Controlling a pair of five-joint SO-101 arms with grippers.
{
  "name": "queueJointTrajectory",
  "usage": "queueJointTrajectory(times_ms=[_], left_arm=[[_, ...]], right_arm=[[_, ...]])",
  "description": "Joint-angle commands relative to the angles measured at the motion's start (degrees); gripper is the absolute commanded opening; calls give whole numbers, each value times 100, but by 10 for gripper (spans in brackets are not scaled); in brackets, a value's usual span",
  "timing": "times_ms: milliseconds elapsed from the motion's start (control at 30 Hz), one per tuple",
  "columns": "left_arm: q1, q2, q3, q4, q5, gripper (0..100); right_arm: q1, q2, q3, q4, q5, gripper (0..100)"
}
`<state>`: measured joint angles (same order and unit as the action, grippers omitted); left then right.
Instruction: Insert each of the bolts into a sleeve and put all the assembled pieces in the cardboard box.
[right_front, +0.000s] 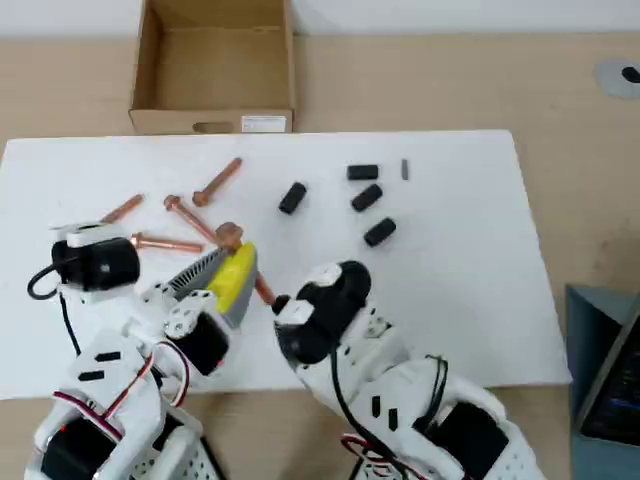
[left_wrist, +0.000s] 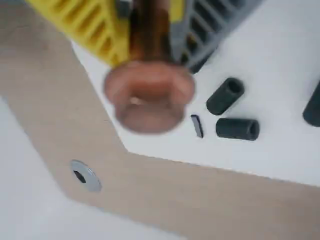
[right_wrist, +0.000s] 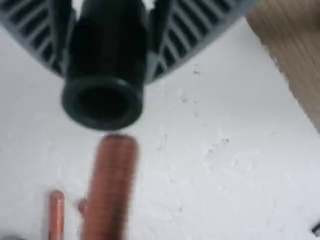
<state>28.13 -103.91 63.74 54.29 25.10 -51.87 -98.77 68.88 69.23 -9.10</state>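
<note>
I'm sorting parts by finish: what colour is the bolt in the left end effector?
Copper-brown; the bolt shows best in the left wrist view.

Light wooden tabletop (right_front: 580, 180), white sheet (right_front: 470, 300) spread across its middle, round metal grommet (right_front: 620, 77) at upper right, pale wall strip (right_front: 450, 15) along the top edge.

The bolts (right_front: 216, 182) are copper, the sleeves (right_front: 366, 197) black, the sheet (right_front: 470, 300) white, the cardboard box (right_front: 180, 121) brown.
</note>
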Motion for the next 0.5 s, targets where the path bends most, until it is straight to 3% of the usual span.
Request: queueJointTrajectory(times_ms=[0, 467], left_arm=[[62, -48, -316, -158, 53, 0], [369, -48, -299, -123, 176, 0]], right_arm=[[-66, -48, 22, -149, -18, 9], [-84, -48, 22, -149, -9, 9]])
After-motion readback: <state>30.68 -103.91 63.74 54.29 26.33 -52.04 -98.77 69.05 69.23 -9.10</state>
